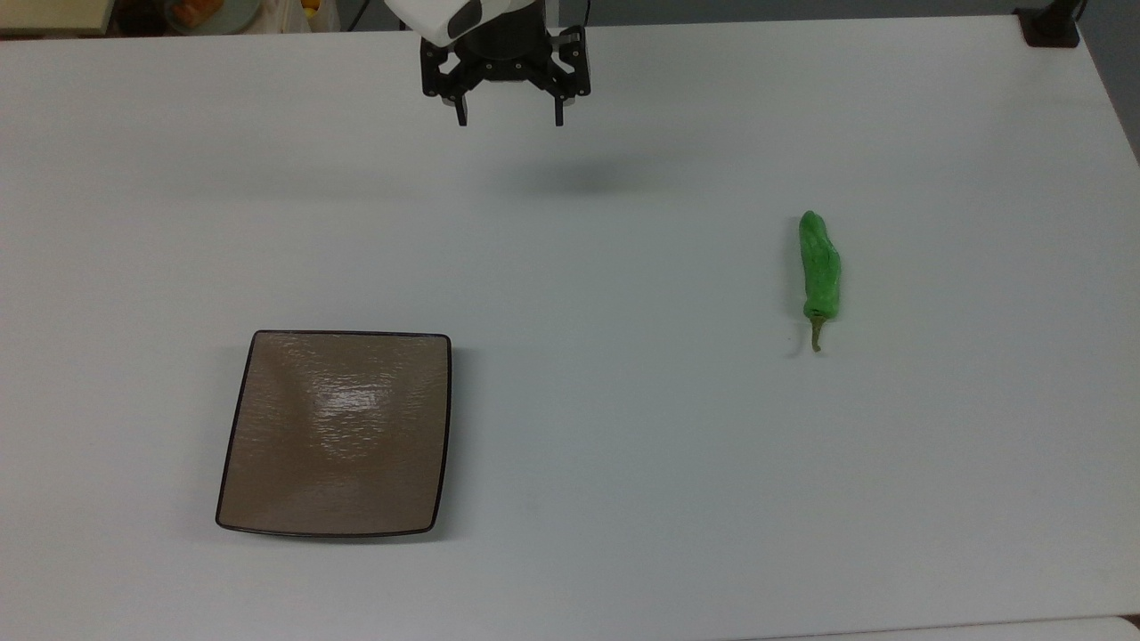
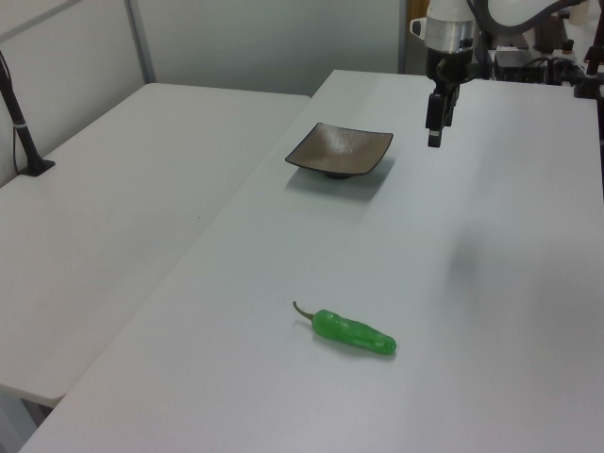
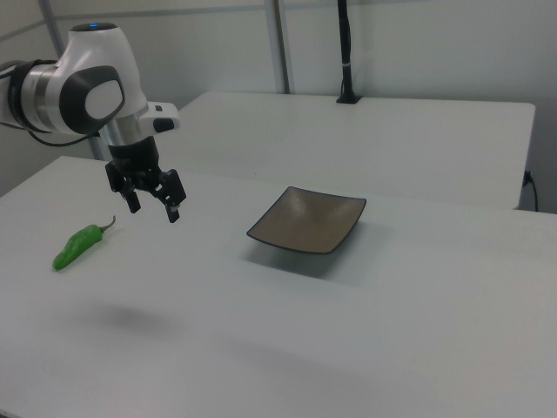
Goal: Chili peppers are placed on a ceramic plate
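Observation:
A bright green chili pepper point(image 1: 820, 271) with a short brownish stem lies on the white table at the top view's right; it also shows in the left view point(image 2: 353, 331) and the right view point(image 3: 77, 246). The square taupe-brown ceramic plate point(image 1: 337, 433) with a dark rim sits at the top view's lower left, bare, also seen in the left view point(image 2: 340, 149) and right view point(image 3: 309, 219). My gripper point(image 1: 509, 118) hangs open above the table at the top view's upper middle, holding nothing, apart from both; it also appears in the left view point(image 2: 435, 138) and right view point(image 3: 154, 209).
The white table point(image 1: 623, 445) spreads wide between plate and pepper. A second white table point(image 2: 113, 217) adjoins it at the left view's left. A black post on a base point(image 1: 1051, 27) stands at the top view's far right corner.

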`<action>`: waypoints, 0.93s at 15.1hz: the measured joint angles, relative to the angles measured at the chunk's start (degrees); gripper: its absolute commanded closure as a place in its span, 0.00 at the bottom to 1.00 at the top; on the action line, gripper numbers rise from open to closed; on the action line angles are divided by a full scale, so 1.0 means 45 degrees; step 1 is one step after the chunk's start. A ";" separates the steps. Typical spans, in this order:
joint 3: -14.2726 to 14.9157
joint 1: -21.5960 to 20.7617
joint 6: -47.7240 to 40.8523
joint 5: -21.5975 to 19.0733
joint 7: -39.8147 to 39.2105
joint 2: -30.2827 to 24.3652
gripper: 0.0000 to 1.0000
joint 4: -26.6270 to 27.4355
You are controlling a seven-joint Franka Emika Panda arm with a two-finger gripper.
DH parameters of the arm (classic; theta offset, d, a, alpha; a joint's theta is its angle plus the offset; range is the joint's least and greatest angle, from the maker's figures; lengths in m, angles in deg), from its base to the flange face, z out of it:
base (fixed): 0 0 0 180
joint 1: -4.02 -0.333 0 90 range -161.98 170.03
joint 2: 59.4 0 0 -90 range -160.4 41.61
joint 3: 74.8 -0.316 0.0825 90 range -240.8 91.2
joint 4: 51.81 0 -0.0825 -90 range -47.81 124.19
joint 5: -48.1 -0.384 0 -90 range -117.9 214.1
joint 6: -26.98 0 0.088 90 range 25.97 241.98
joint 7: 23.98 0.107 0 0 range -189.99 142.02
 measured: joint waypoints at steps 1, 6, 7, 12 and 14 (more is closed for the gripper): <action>0.0000 0.0137 0.0130 0.0000 -0.0012 -0.0003 0.00 0.0000; 0.0000 0.0158 0.0130 0.0000 -0.0011 -0.0003 0.00 0.0000; 0.0000 0.0160 0.0130 0.0000 -0.0011 -0.0003 0.00 0.0000; -0.0008 0.0164 0.0201 0.0000 -0.0011 -0.0003 0.00 -0.0014; -0.0012 0.0164 0.0247 0.0000 -0.0012 -0.0004 0.00 -0.0053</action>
